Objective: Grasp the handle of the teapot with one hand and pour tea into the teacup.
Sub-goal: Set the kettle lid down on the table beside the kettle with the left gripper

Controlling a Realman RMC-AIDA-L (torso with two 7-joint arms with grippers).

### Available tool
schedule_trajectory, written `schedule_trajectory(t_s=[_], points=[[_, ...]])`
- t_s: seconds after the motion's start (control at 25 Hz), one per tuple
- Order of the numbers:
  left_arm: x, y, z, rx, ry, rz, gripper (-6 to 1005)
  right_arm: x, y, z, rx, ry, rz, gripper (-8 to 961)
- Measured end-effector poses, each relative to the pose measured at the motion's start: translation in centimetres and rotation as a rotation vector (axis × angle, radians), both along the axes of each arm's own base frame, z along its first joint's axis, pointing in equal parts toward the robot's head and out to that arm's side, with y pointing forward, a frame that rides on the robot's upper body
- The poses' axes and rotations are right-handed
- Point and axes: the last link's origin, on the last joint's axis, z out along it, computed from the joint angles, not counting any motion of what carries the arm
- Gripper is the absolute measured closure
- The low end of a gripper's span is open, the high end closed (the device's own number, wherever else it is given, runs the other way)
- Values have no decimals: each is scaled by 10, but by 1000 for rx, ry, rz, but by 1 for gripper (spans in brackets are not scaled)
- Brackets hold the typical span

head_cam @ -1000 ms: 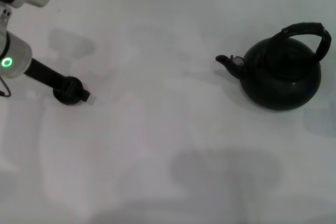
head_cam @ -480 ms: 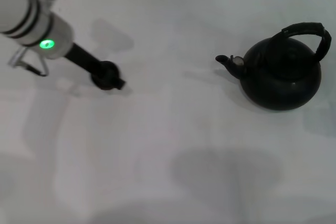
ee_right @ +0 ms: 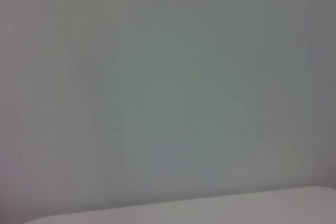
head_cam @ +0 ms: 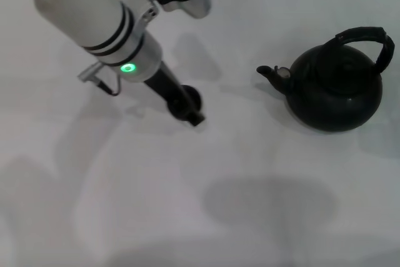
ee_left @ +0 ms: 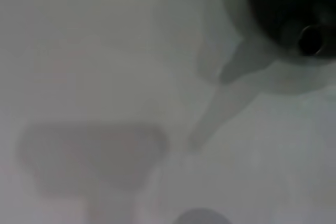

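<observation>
One arm is at work: the left gripper (head_cam: 194, 115) is held low over the middle of the white table (head_cam: 156, 217). Whether it is open, or clasps the small dark round shape at its tip, possibly the teacup (head_cam: 189, 99), cannot be told. The right gripper is not seen. The teapot (head_cam: 334, 92) is stood near the right edge, spout (head_cam: 270, 72) turned toward the middle, presumably for pouring there. Its handle (head_cam: 365, 34) is left free.

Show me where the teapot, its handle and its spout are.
teapot (head_cam: 334, 95): head view, on the round black belly.
handle (head_cam: 365, 32): head view, on the top of the arch over the lid.
spout (head_cam: 270, 72): head view, on the short snout toward the robot's left.
</observation>
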Motion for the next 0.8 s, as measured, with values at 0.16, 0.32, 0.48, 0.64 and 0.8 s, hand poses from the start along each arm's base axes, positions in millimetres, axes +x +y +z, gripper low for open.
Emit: schedule_trajectory(t_s=[0.16,0.32,0.48,0.64,0.8], points=[[8,4,-5,14,-64,-24,288,0,1,0,-1,0,0,81],[8,8,-11,18,-97,-18,289,-1,1,-1,-1,1,1,81],[7,5,-19,-39,-123,-1,289,-1,2,-1,-4,1,3,81],[3,4,-21,-58,-114,16,289,-2,2,-2,-7,0,4,81],[-3,3,-22,-55,-111,29,289,-2,2,-2,-8,0,5,81]])
